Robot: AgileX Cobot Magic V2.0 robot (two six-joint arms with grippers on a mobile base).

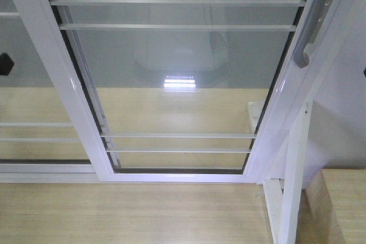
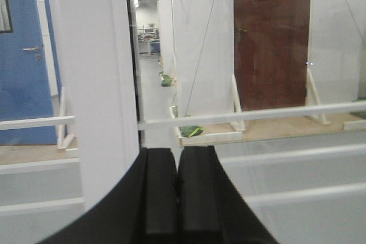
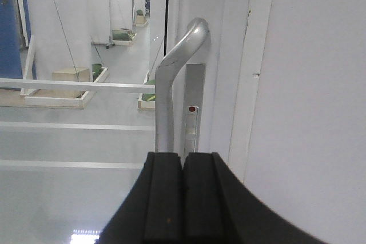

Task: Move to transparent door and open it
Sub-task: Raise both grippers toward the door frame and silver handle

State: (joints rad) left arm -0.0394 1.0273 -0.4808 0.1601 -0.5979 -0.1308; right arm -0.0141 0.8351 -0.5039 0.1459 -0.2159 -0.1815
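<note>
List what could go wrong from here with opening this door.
1. The right gripper is shut in line with the grey handle; advancing like this would likely bump it, not grasp it.
2. The left gripper, also shut, faces the transparent door and a thin white bar; pushing forward could strike them.

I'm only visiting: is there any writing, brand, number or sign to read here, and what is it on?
No readable text anywhere.
The clear glass sliding door in its white frame and its long grey bar handle carry no lettering.
The narrow metal strip beside the handle shows only a small red dot.
The blue door shows no sign.
</note>
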